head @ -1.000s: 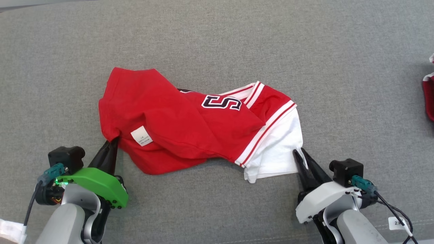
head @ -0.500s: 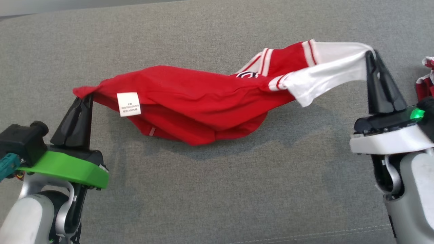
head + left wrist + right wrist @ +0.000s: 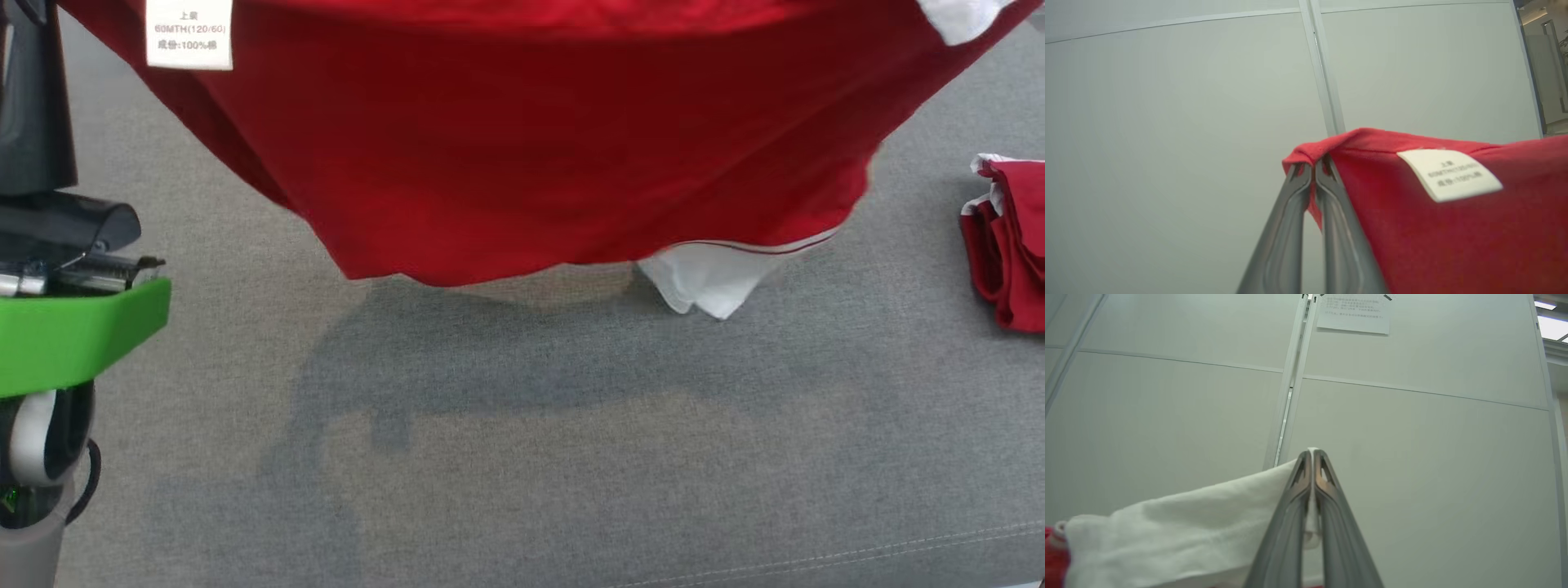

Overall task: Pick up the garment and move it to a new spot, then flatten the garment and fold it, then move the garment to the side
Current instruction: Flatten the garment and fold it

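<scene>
Garment point(image 3: 571, 163) now lifted, hanging spread.
Left gripper point(image 3: 1314, 166) and right gripper point(image 3: 1312, 454): jaws clamped on its corners; relocation follows.

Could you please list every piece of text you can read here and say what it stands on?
"60MTH(120/60)": label on the garment.
"成份:100%棉": the same label, next line.
The label's top line reads "上装".
Sheet on the wall: print too small to read.
</scene>
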Robot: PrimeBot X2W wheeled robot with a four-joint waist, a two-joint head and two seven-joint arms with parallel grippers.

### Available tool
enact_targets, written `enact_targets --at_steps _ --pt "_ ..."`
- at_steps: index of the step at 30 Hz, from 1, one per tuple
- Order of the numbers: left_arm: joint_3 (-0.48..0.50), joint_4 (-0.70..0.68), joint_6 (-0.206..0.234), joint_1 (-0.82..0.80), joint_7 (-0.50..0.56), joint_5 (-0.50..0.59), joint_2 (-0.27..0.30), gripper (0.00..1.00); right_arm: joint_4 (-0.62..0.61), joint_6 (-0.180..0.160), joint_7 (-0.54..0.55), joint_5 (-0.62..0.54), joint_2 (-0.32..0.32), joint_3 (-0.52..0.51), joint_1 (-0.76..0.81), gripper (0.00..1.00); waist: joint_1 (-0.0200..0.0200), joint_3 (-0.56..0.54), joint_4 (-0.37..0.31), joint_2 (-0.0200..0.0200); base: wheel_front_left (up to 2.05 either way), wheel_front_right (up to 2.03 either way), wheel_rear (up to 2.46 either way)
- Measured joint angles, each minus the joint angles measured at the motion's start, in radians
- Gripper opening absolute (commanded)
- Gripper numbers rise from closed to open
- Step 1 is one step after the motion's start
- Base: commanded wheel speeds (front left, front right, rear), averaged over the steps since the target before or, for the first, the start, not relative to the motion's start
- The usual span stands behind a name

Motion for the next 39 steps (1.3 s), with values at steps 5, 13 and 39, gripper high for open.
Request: enact_targets --at_steps 5,13,39 --pt "-0.006 -0.024 0.003 -0.058 0.024 0.018 0.008 0.0 -0.036 0.0 0.052 0.009 -0.019 -0.024 -0.044 0.0 0.0 -0.022 -0.014 0.0 0.0 0.0 0.0" --pt "-0.016 0.005 0.002 -0.087 0.031 -0.012 -0.01 0.0 0.026 0.0 0.094 0.046 -0.02 -0.015 -0.052 0.0 0.0 -0.008 -0.026 0.0 0.0 0.0 0.0" --pt "-0.066 1.24 -0.216 -0.851 -0.233 -0.134 -0.222 0.0 1.175 0.0 -0.177 0.14 0.081 0.257 -0.944 0.0 0.0001 0.231 -0.019 0.0 0.0 0.0 0.0"
